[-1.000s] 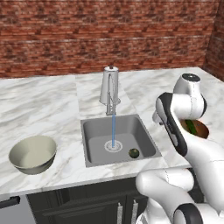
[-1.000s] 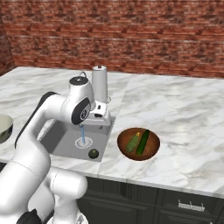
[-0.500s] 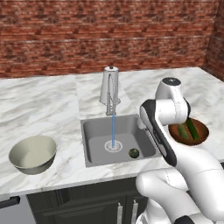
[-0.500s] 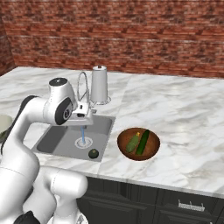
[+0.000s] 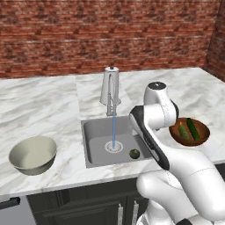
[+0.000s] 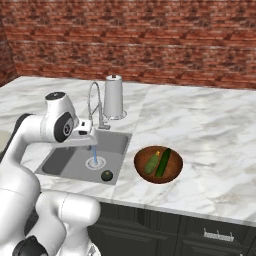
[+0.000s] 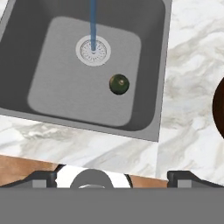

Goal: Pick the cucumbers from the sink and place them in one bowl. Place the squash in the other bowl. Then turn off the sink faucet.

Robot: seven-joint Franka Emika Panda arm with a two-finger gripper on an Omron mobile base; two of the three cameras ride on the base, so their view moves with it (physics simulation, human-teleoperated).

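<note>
The small dark green squash [image 7: 119, 84] lies on the floor of the grey sink [image 7: 153, 65], right of the drain [image 7: 92, 49]; it also shows near the sink's front as squash [image 5: 134, 154] and squash [image 6: 106, 175]. My gripper [image 7: 113, 178] hangs above the sink, open, with nothing between its fingertips. Both cucumbers, the lighter cucumber [image 6: 152, 164] and the dark cucumber [image 6: 163, 162], rest in the reddish-brown bowl [image 6: 172, 172], right of the sink. The pale grey bowl [image 5: 33, 154] stands empty on the left. Water [image 5: 114, 129] streams from the faucet [image 5: 110, 90].
A brick wall backs the marble counter [image 5: 39, 105]. The faucet's thin steel spout [image 6: 94, 100] arches over the basin close behind my hand. The wooden bowl's dark rim [image 7: 218, 107] shows at the right edge of the hand view. Dark cabinets sit below the counter's front edge.
My arm has swung left, from above the sink's right edge to further over the sink. The gripper stays open. The cucumbers in the bowl have come into plain sight in the left base view.
</note>
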